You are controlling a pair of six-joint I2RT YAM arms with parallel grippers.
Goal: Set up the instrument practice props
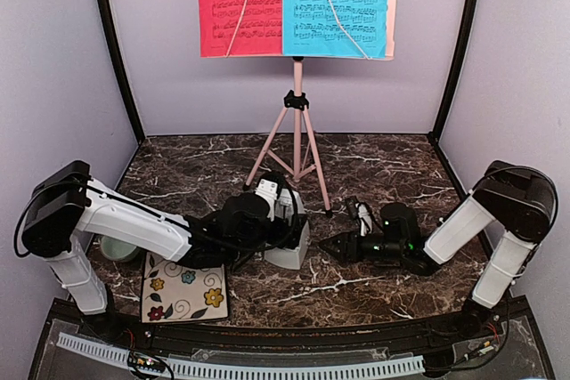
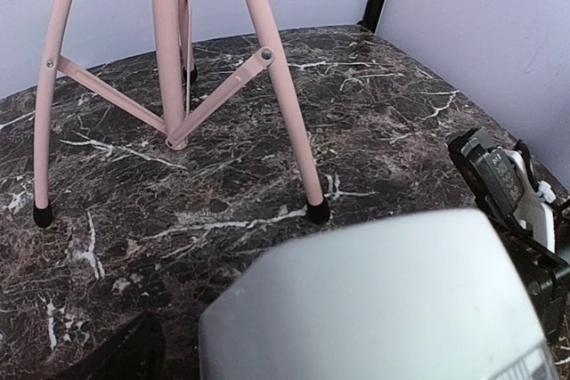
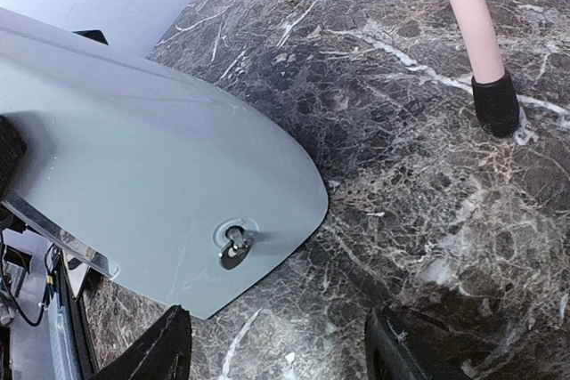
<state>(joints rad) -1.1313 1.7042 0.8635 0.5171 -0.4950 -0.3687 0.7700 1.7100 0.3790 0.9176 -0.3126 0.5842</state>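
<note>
The red sheet [image 1: 239, 2] and the blue sheet [image 1: 337, 2] are up on the pink music stand [image 1: 297, 122]. The stand is by the back edge of the surface [image 1: 383, 166]. So the step in hand looks like holding the little white metronome [image 1: 287, 251] steady so the right hand can wind its key.

The metronome stands near the middle of the surface, just in front of the stand's legs [image 2: 276, 95]. The left hand [image 1: 280, 211] is right at it, from the front and left. In the left wrist view one dark finger [image 2: 125, 353] shows with a small gap next to the metronome. The other finger is hidden, so I cannot tell if this hand is pinching it or not.

The right hand [image 1: 329, 247] lies low on the surface, just to the right of the metronome. Its fingers [image 3: 165, 349] are part open and hold nothing.

I think the left hand should next close on the metronome, so it does not tip. The stand's legs are close behind and the right hand is close beside, so there is not much room.

A flower tile [image 1: 183, 289] lies by the near edge on the left. A pale green bowl [image 1: 114, 248] peeks out under the left arm. Both are off to the side.
</note>
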